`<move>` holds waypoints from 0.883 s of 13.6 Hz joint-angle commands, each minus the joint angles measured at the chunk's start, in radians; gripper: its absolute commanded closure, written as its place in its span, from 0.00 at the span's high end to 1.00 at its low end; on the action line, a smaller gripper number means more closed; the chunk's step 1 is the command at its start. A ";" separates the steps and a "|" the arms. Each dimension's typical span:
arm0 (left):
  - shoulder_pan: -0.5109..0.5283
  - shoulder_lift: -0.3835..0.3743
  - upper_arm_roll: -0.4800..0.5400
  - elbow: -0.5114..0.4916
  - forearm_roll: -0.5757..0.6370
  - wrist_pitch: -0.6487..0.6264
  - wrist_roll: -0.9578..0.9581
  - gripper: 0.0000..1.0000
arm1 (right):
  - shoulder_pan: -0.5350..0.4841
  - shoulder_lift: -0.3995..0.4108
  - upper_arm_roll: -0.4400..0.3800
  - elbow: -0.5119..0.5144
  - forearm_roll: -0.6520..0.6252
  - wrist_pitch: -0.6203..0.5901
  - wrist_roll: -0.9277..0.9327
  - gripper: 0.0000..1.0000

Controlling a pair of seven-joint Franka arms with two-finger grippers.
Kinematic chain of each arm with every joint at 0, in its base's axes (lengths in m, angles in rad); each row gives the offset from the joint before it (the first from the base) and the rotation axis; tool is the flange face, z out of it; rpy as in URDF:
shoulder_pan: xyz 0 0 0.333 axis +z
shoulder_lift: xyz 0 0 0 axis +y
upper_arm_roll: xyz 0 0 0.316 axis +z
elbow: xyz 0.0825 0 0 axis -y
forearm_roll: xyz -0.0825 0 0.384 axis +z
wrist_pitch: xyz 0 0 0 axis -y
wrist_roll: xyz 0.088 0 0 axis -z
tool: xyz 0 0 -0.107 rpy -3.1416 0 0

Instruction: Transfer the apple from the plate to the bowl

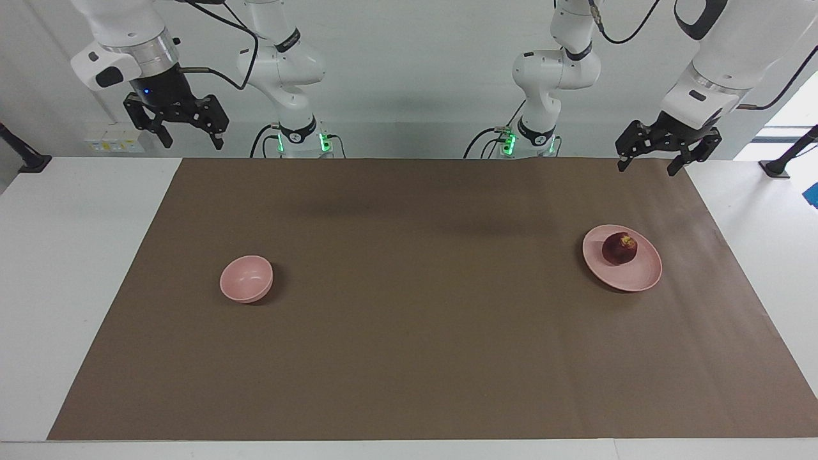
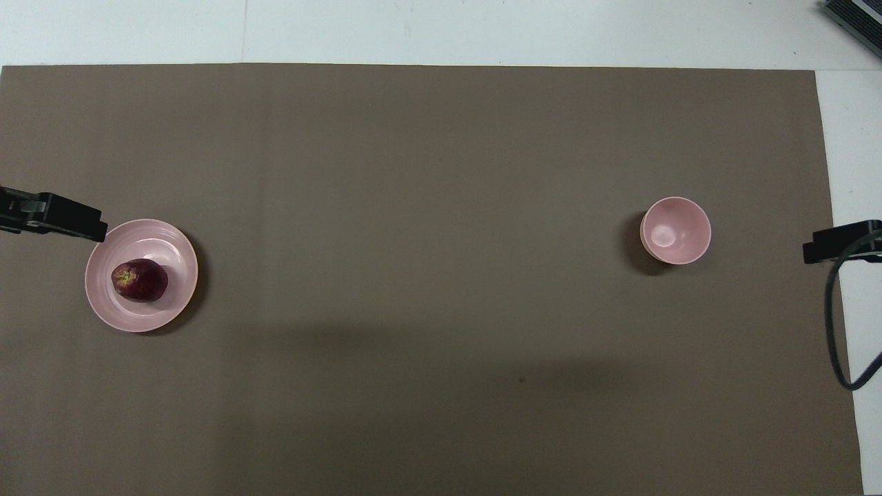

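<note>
Item: one small round dark red apple [image 1: 618, 248] with a yellowish patch, lying on a flat, shallow, round pale pink plate [image 1: 639, 278] with a low rim, about at the plate's centre, toward the left arm's end of the worktop. The plate rests on a large brown paper-like mat [image 1: 409, 319] covering most of the white worktop [image 1: 77, 268]. Item: one small, deep, round pale pink bowl [image 1: 246, 278], upright on the same mat, well apart from the plate toward the right arm's end, holding nothing. Item: left claw [image 1: 653, 162], black, two-fingered, raised in the air over the mat at the left arm's end, close to the plate; fingers spread apart, gripping nothing. Item: right claw [image 1: 190, 138], black, two-fingered, raised over the white worktop by the middle of the mat's edge at the right arm's end, well apart from the plate and past the bowl; fingers spread apart, gripping nothing.
</note>
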 commanded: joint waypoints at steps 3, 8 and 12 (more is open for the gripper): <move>-0.002 0.009 0.006 0.024 -0.013 -0.024 -0.011 1.00 | -0.010 -0.012 0.007 -0.008 0.006 -0.004 -0.018 1.00; 0.000 0.004 0.006 0.016 -0.013 -0.024 -0.011 1.00 | -0.010 -0.012 0.007 -0.008 0.006 -0.004 -0.018 1.00; -0.009 0.004 0.006 0.015 -0.014 -0.024 -0.013 1.00 | -0.010 -0.012 0.007 -0.008 0.006 -0.004 -0.018 1.00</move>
